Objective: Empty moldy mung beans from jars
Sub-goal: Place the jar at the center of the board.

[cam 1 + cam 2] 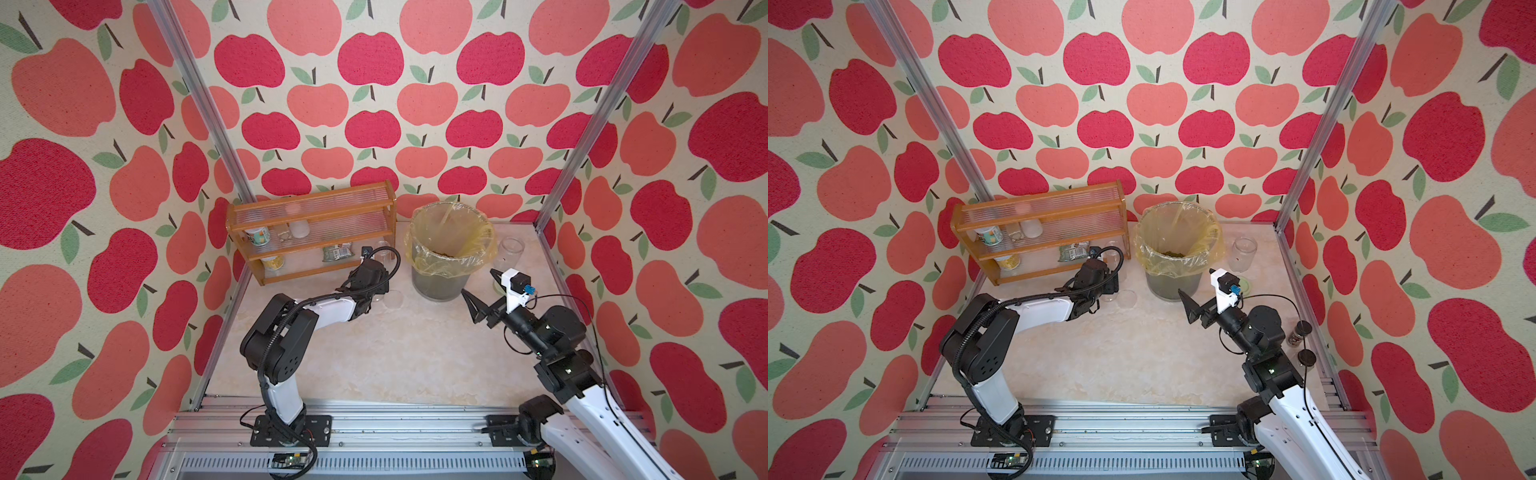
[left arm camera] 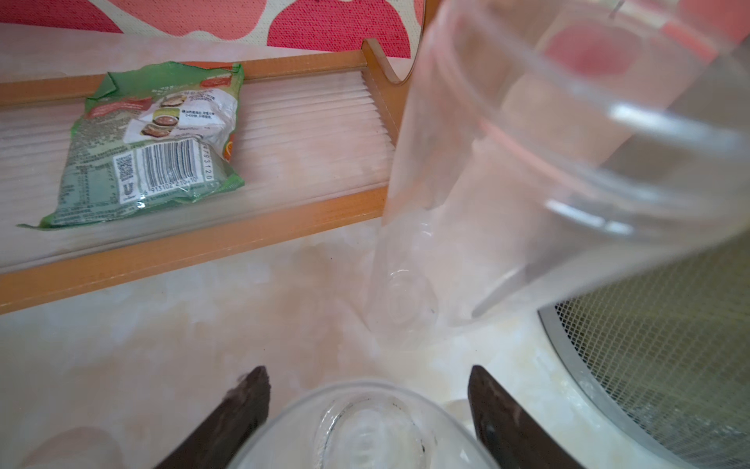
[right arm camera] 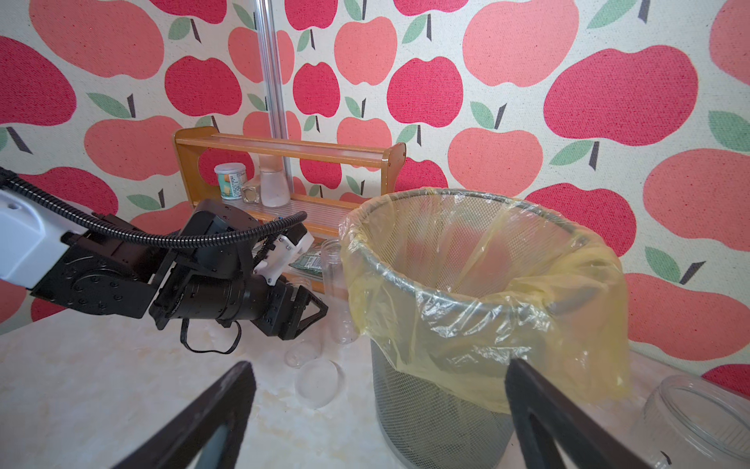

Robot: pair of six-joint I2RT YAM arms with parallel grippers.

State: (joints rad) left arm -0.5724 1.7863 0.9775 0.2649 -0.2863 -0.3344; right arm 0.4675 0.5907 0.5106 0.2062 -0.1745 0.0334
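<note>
Left wrist view: releases emptied short jar point(image 2: 365, 430) onto bench point(image 2: 142, 357) with left hand point(image 2: 367, 371) spread astride it, right hand point(image 3: 379, 362) wide, empty; next, back straight off, sparing tall jar point(image 2: 414, 243) ahead.

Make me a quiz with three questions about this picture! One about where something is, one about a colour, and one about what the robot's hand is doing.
1. Where are the mung beans?
A) on the shelf
B) at the bottom of the bin
C) scattered over the table

2. What colour is the bag lining the bin?
A) blue
B) black
C) yellow

3. What is the right gripper doing?
A) open, holding nothing
B) shut on a can
C) shut on a packet

Answers:
1 B: both top views show a dark heap deep inside the bin.
2 C: see-through yellow plastic folds over the rim.
3 A: its fingers stand wide apart and grip nothing.
</note>
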